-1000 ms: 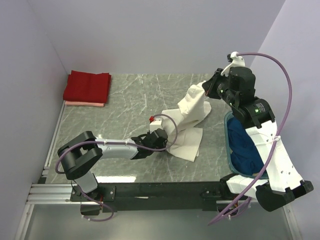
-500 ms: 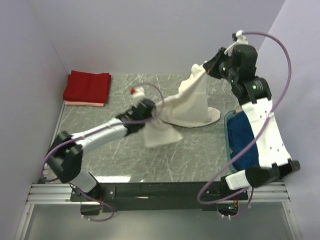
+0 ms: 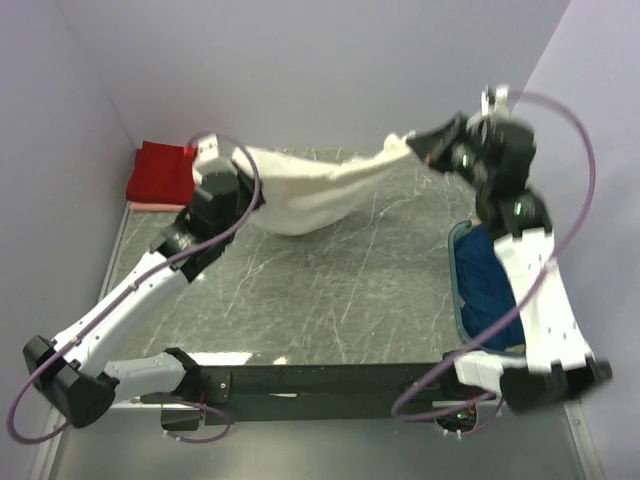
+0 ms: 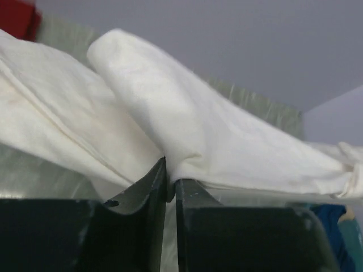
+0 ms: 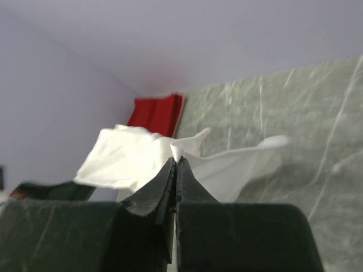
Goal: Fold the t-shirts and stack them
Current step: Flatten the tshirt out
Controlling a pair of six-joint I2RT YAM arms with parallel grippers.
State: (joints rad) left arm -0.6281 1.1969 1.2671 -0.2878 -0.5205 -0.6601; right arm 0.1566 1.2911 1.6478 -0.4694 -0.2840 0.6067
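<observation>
A: Where is the cream-white t-shirt (image 3: 320, 185)?
B: In the air over the far part of the table (image 3: 350, 290), stretched from the left gripper (image 3: 218, 168) to the right gripper (image 3: 420, 148), its middle sagging.
A: Gripped how?
B: Each is pinched closed on one end of the cloth, probably to spread it flat for folding. Which edges they hold, I can't make out.
A: The others?
B: The red shirt (image 3: 165, 170) lies folded on the pale pink shirt (image 3: 150, 205) in the far left corner. The dark blue shirt (image 3: 490, 290) waits in the teal basket (image 3: 457, 300) at the right.
</observation>
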